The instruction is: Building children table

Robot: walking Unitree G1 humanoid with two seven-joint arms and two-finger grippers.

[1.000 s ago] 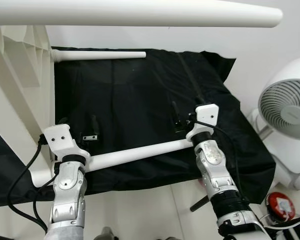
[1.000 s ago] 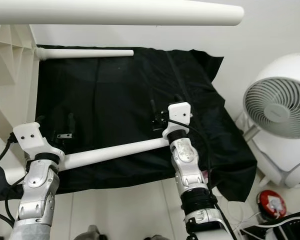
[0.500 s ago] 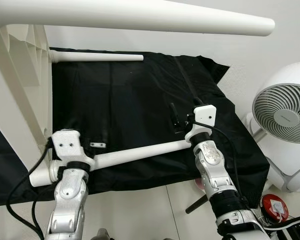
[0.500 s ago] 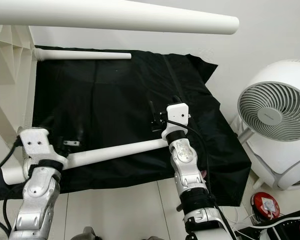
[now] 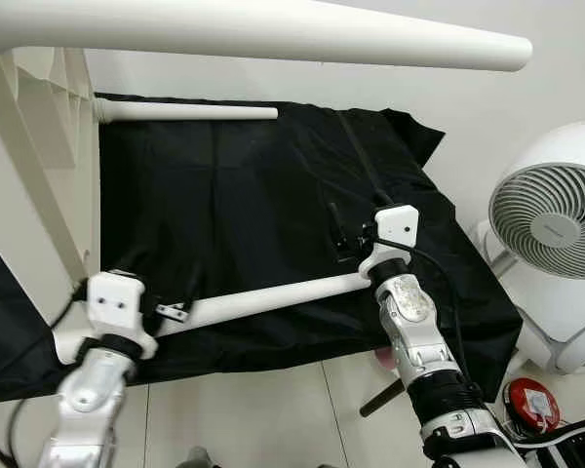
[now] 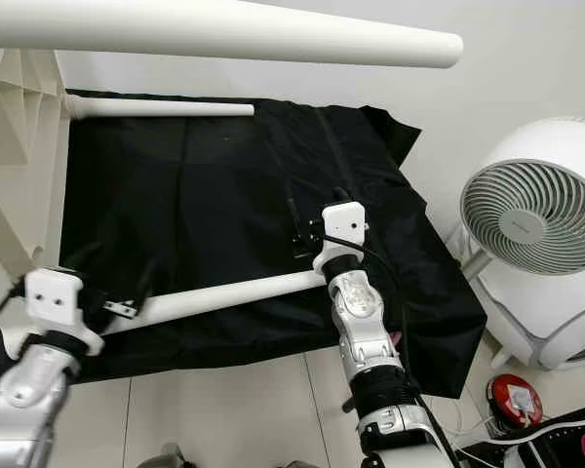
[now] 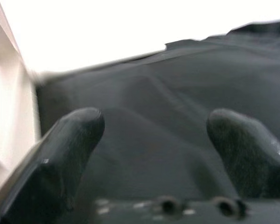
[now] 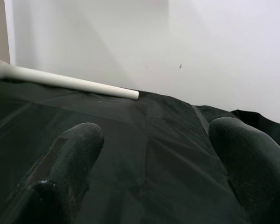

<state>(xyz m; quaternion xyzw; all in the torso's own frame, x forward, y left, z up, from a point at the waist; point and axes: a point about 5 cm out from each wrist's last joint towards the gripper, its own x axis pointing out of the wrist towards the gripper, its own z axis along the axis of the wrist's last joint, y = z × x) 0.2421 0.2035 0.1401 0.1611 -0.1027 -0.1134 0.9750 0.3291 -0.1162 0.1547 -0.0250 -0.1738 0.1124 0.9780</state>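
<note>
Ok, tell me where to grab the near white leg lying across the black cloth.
Probably mid-shaft on the near white leg, coming down from above with fingers straddling it crosswise. It is a slim round tube lying flat on the black cloth, bare between the left gripper and right gripper, both open.

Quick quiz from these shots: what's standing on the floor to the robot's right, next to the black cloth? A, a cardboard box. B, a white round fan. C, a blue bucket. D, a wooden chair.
B: a white round fan with a circular grille stands on the floor on the robot's right, just past the edge of the black cloth.
</note>
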